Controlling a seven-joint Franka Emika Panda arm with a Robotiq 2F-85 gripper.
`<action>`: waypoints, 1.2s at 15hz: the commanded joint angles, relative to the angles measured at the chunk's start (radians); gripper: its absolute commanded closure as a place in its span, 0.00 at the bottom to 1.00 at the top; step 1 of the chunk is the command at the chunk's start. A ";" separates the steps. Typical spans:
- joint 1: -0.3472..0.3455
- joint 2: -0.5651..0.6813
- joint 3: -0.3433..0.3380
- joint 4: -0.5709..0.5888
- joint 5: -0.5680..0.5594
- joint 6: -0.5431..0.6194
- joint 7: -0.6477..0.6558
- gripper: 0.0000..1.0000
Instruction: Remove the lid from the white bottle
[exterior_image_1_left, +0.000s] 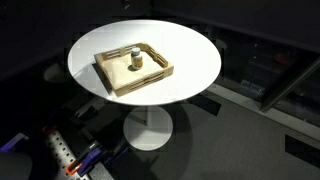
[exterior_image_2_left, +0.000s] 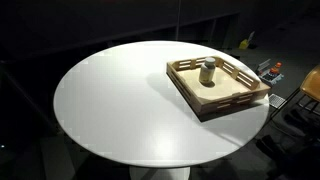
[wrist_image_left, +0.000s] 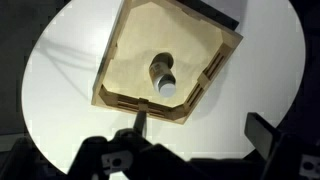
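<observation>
White round lid (exterior_image_2_left: 208, 62) was seated on the small upright whitish bottle (exterior_image_2_left: 207, 76) amid the light wooden tray (exterior_image_2_left: 235, 104), clear of its edges, so the gripper (wrist_image_left: 195, 145), jaws held apart well above, was judged best centred and closed on the lid alone.

A small white bottle (exterior_image_1_left: 134, 62) stands upright near the middle of a light wooden tray (exterior_image_1_left: 106, 77), its whitish to pale tan body clear of the tray's walls. The lid (exterior_image_2_left: 208, 63), a low round cap, white on top, sits closed on the bottle, about as wide as the bottle itself.
</observation>
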 joint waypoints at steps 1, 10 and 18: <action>-0.021 0.001 0.020 0.002 0.010 -0.003 -0.007 0.00; -0.021 0.001 0.020 0.003 0.010 -0.003 -0.007 0.00; -0.052 0.090 0.094 0.055 -0.072 0.022 0.083 0.00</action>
